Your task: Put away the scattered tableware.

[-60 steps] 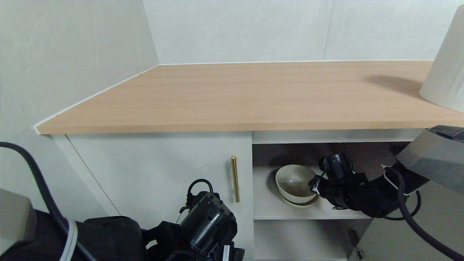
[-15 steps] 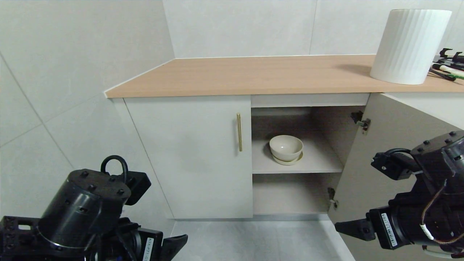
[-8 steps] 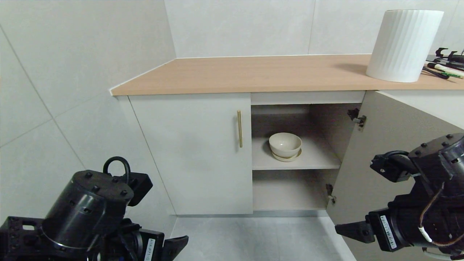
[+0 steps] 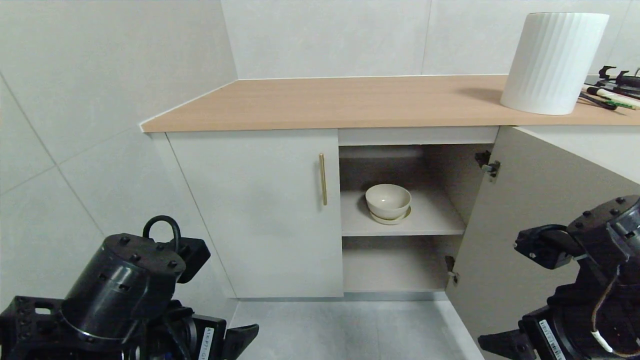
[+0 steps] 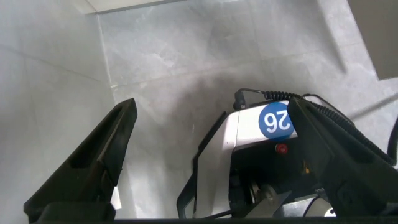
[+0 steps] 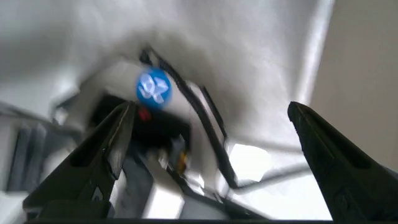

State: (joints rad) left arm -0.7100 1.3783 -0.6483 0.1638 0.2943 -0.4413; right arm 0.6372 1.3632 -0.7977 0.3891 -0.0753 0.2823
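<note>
Right, so the bowl (image 4: pixel 388 199) is inside the cupboard (image 4: pixel 415 136). It sits upright on a small plate (image 4: pixel 391 217) on the upper shelf (image 4: pixel 435 215), over toward the shelf's left side, near the edge of the shut door. The cupboard's right door (image 4: pixel 520 210) hangs wide open. The left door (image 4: pixel 260 210) is shut, w/ a slim gold handle (image 4: pixel 323 179) running vertical by its inner edge. A lower shelf (image 4: pixel 390 270) sits under the upper one. Both arms are down low in front, well apart from the bowl & touching none of the tableware. The left hand (image 5: pixel 211 124) is over the grey tiled floor (image 4: pixel 350 325), its fingers (image 5: pixel 99 162) spread wide w/ nothing btwn them. The right hand (image 6: pixel 211 124) is spread wide too, holding nothing, low down by the open door. Up top, the wooden bench (image 4: pixel 325 102) carries a tall white ribbed container (image 4: pixel 552 62), upright toward the right. Just beside that, at the far right edge, lie a few pens or tools (image 4: pixel 607 95), too small to tell exactly what.
</note>
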